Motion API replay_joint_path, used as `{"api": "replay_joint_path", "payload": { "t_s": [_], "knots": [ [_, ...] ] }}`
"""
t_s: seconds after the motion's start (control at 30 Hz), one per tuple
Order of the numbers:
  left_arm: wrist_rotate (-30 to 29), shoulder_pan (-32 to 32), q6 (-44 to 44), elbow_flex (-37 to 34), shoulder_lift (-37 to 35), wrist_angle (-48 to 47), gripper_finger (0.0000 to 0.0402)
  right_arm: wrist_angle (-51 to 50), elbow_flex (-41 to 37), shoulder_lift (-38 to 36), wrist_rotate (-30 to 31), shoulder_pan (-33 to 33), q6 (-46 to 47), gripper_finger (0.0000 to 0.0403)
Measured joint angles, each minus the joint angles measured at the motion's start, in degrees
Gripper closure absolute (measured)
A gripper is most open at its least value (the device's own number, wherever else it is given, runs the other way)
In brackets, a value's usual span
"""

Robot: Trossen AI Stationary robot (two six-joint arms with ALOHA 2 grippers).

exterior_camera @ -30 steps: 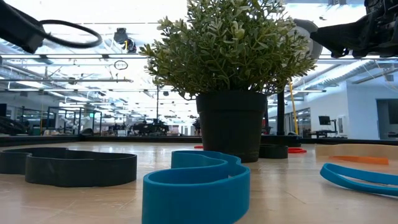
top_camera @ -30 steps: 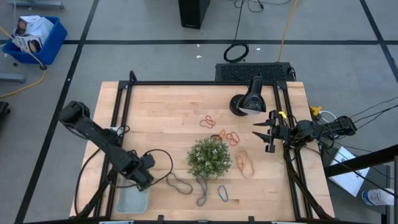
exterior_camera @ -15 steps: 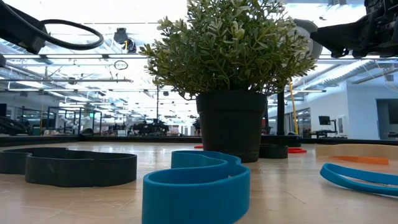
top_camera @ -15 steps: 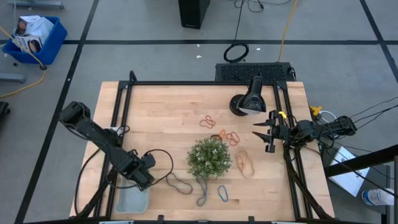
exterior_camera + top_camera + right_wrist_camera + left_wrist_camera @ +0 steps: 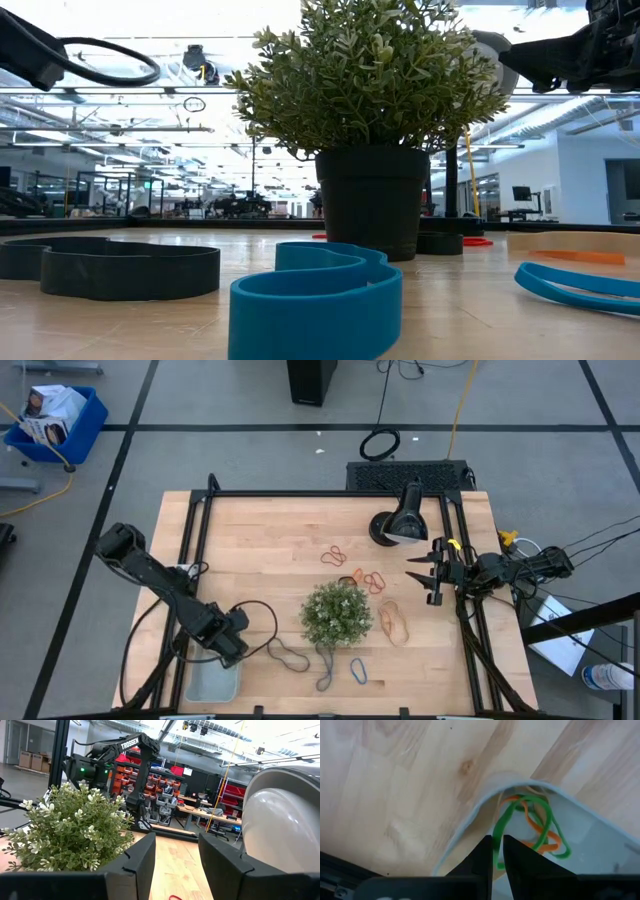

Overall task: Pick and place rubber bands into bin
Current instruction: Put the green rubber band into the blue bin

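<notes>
My left gripper [image 5: 226, 645] is near the table's front left, pointing down over a corner of the pale blue translucent bin [image 5: 210, 682]. Its fingers are slightly open around a green rubber band [image 5: 547, 817]. An orange band [image 5: 540, 832] lies in the bin [image 5: 470, 815]. Orange-red bands [image 5: 371, 580], a tan band [image 5: 392, 622], dark grey-green bands [image 5: 288, 655] and a blue band [image 5: 358, 671] lie flat on the wood around the potted plant [image 5: 336, 612]. My right gripper [image 5: 424, 580] is open and empty at the table's right edge. One strand of the green band [image 5: 498, 840] lies loose between my left gripper's two slightly parted fingers. The fingers come from above, pointing down at the bin's corner. The rest of the loop spreads over the bin's floor beside the orange band; whether it rests there I cannot tell.
A black stand with a white dome [image 5: 400, 522] stands at the table's far right. The plant [image 5: 375, 120] stands mid-table, with a blue band [image 5: 315, 300] and a dark band [image 5: 110, 268] in front of it. Black frame rails [image 5: 195, 560] run along the table's sides.
</notes>
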Motion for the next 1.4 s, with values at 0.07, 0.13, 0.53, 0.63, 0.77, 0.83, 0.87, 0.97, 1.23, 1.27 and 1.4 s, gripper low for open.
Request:
{"api": "replay_joint_path", "payload": {
  "t_s": [0.07,0.13,0.53,0.63,0.77,0.83,0.87,0.97,1.23,1.27,1.4],
  "knots": [
    [0.0,0.0,-1.3,0.0,0.0,0.0,0.035,0.0,0.0,0.0,0.0,0.0,0.0,0.0257],
    [0.0,0.0,-2.4,0.0,0.0,0.0,0.035,0.0,0.0,0.0,0.0,0.0,0.0,0.0257],
    [0.1,0.0,-5.3,0.0,0.0,-0.1,0.035,0.0,0.0,0.0,0.0,0.0,0.0,0.0257],
    [0.1,0.0,-5.3,0.0,0.0,-0.1,0.035,0.0,0.0,0.0,0.0,0.0,0.0,0.0257],
    [-0.2,0.0,-5.1,0.0,0.0,-0.1,0.0335,0.0,0.0,0.0,0.0,0.0,0.0,0.0257],
    [-1.5,0.0,-5.3,0.0,0.0,-0.1,0.0319,0.0,0.0,0.0,0.0,0.0,0.0,0.0257],
    [-2.0,0.0,-5.5,0.0,0.0,-0.1,0.031,0.0,0.0,0.0,0.0,0.0,0.0,0.0257],
    [-1.7,0.0,-4.8,0.0,0.0,-0.1,0.0279,0.0,0.0,0.0,0.0,0.0,0.0,0.0257],
    [5.5,0.0,-4.6,0.0,-2.6,-0.9,0.0238,0.0,0.0,0.0,0.0,0.0,0.0,0.0257],
    [4.6,0.0,-4.9,0.0,-3.4,-0.7,0.0236,0.0,0.0,0.0,0.0,0.0,0.0,0.0257],
    [3.5,0.0,-4.9,0.0,-6.2,0.2,0.0236,0.0,0.0,0.0,0.0,0.0,0.0,0.0257]
  ]
}}
